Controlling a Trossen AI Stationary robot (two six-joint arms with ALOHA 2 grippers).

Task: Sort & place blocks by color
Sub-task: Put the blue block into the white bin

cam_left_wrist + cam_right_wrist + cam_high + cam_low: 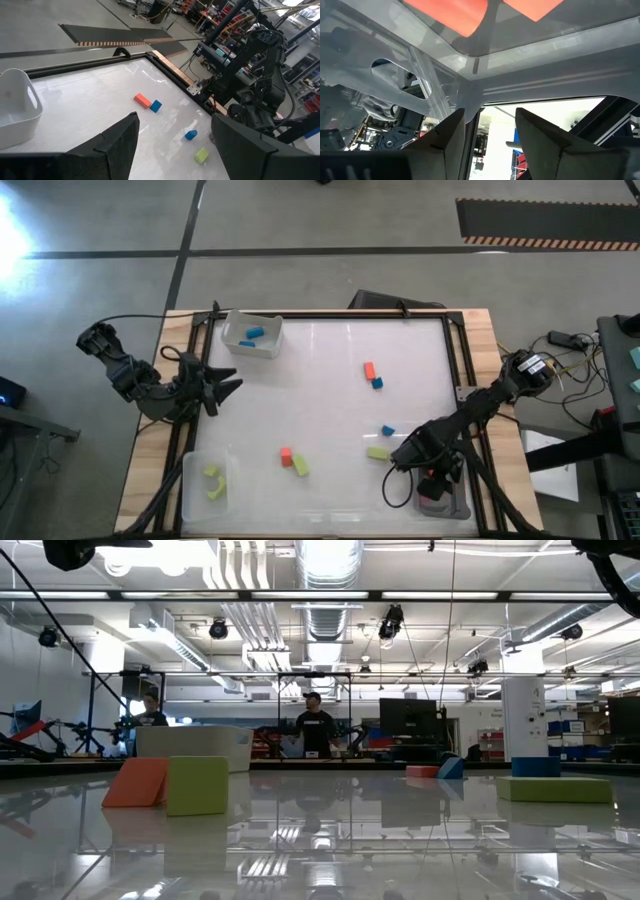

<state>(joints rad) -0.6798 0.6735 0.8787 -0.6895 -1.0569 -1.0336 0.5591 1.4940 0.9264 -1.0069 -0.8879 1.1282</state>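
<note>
You are roughly partway through the sort. Two small blue blocks already lie in the white plastic bin just beside the left gripper, whose fingers stand spread and empty. Two yellow-green blocks sit in a clear tray. The right gripper hangs over the grey tray with its fingers parted, nothing between them (orange-red shows inside the tray in its wrist view). Six blocks are left on the glossy white tabletop, well apart from both sets of fingers: an orange-red block touching a blue one, another blue block, a yellow-green bar, and an orange-red and green pair.
</note>
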